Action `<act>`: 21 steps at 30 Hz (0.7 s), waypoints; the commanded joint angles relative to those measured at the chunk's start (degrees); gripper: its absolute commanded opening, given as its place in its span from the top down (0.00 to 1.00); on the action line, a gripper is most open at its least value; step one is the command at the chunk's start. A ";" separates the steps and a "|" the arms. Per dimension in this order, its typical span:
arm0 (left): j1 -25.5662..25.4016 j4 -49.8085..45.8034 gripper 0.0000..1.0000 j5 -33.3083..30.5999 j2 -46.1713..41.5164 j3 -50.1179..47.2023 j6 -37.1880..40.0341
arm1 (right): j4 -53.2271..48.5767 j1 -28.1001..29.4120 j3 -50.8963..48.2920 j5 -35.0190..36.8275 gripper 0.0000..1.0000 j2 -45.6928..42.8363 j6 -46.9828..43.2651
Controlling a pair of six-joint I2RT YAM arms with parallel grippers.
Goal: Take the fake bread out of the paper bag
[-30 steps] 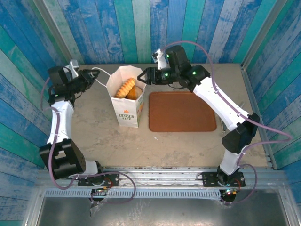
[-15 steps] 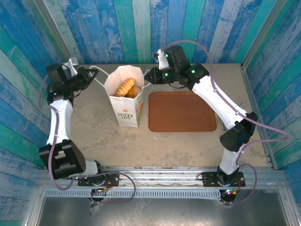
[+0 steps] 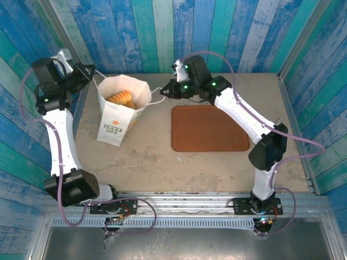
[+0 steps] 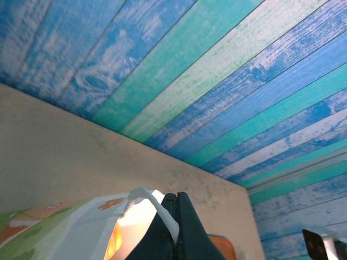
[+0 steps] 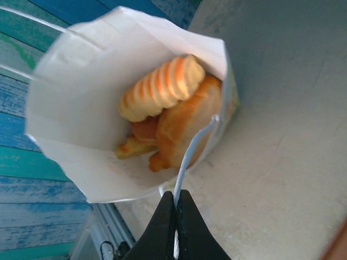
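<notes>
The white paper bag point(image 3: 115, 123) with green-and-orange print hangs tilted at the left of the table, its mouth open upward. Fake bread point(image 3: 121, 98) fills it: a ridged roll point(image 5: 162, 86) lies on golden-brown pastries point(image 5: 181, 127). My left gripper point(image 3: 89, 76) is shut on the bag's left cord handle point(image 4: 142, 199), and in the left wrist view the gripper point(image 4: 177, 196) pinches the cord between its fingers. My right gripper point(image 3: 165, 91) is shut on the right cord handle point(image 5: 192, 149), which runs in a slack curve from the bag's point(image 5: 76, 114) rim into the closed gripper point(image 5: 177, 196).
A flat brown tray point(image 3: 210, 128) lies right of the bag on the beige table point(image 3: 146, 162). Blue and green plank walls point(image 3: 162, 32) close in the back and both sides. A metal rail point(image 3: 179, 197) runs along the near edge.
Both grippers have shut on the cord handles. The bag has moved left with both arms and now tilts, its handles pulled apart.
</notes>
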 commanded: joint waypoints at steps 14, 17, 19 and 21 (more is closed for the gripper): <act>-1.64 11.44 1.00 8.27 -3.85 -16.31 4.92 | 7.51 0.66 -18.86 -2.00 0.97 0.70 3.55; -5.48 9.84 1.00 6.82 -3.68 -17.02 7.60 | 8.41 0.40 -24.12 0.93 0.97 -1.80 3.53; -7.76 9.49 1.00 6.61 -3.20 -17.23 8.56 | 9.28 0.13 -27.53 3.01 0.97 -3.66 3.62; -9.59 10.46 1.00 6.65 -2.76 -17.86 8.06 | 10.30 -0.17 -30.57 4.29 0.97 -5.40 3.87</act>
